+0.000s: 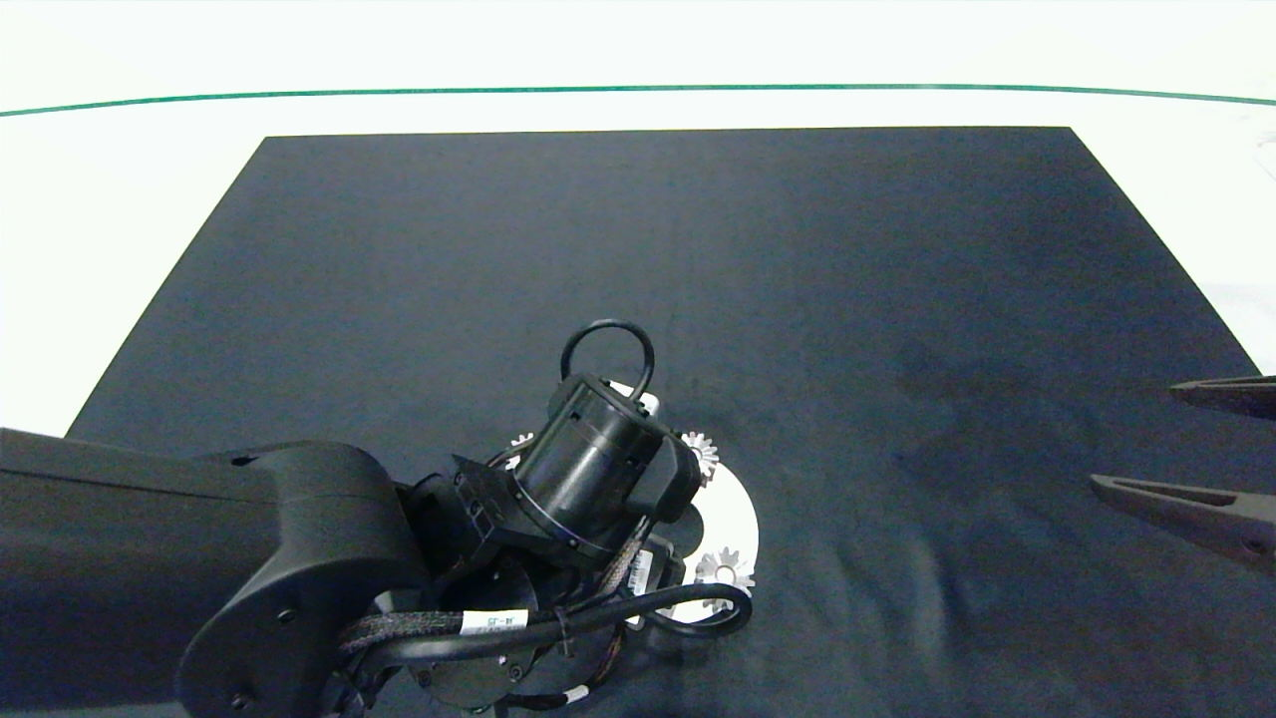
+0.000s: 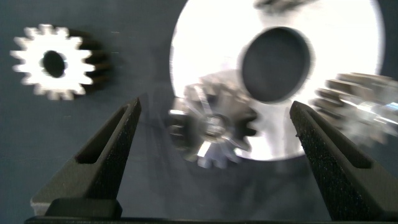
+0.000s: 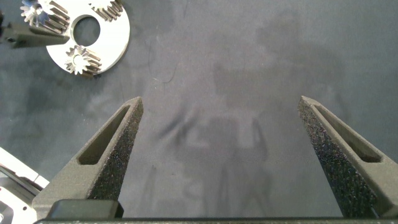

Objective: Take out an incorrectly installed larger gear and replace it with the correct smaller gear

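Both jaw pairs are spread wide and nothing is gripped in either. The left gripper (image 2: 214, 146) is held over the near-left part of a white disc (image 1: 733, 514), which lies on a dark mat (image 1: 797, 299) covering the table. Between its grey fingers (image 2: 109, 155), at the disc's edge, a shiny gear (image 2: 211, 134) is seen. It is blurred in the left wrist view, so its teeth cannot be counted, but it looks larger than the loose gear nearby and is taken for the larger gear. No contact between the fingers and this gear is shown.

A smaller gear (image 2: 55, 62) lies flat on the mat, off the disc and just beyond one finger. It is silver, with short blunt teeth all around and a round centre bore, and a dark shadow is cast beside it.

A large round hole (image 2: 275, 64) is cut in the middle of the disc. Another gear (image 2: 360, 112) sits at the disc's rim past the other finger, also blurred.

In the head view most of the disc is hidden by the left arm (image 1: 299, 558). Two gears are seen on the disc's exposed rim: one at the near side (image 1: 725, 570) and one at the far side (image 1: 701, 454).

The right gripper (image 3: 221, 162) is parked well apart at the right edge of the mat, over bare cloth.
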You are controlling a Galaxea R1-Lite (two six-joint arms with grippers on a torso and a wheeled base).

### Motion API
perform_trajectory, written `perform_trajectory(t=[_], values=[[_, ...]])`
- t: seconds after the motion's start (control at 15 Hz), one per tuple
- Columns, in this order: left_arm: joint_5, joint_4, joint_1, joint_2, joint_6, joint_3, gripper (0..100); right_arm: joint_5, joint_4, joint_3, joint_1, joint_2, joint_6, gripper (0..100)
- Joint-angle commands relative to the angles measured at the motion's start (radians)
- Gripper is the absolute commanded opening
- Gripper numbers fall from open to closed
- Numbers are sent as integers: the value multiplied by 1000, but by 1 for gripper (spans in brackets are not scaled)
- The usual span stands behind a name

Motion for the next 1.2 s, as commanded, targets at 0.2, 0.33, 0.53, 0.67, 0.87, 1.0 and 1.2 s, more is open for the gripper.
perform_trajectory(t=[0.2,0.33,0.53,0.67,0.87,1.0,1.2], values=[[47,-4,6,31,1,1,100,1,2,0,1,6,-1,100],[48,-4,9,28,15,5,98,1,2,0,1,6,-1,100],[44,-4,9,25,19,9,92,1,2,0,1,8,-1,100],[42,-4,9,25,19,9,89,1,-2,5,1,8,-1,100],[42,-1,9,24,21,10,83,1,-3,5,8,9,-1,100],[42,-1,9,22,21,10,78,1,-6,5,10,11,-1,100],[42,0,9,22,21,10,72,1,-9,9,15,13,-1,100]])
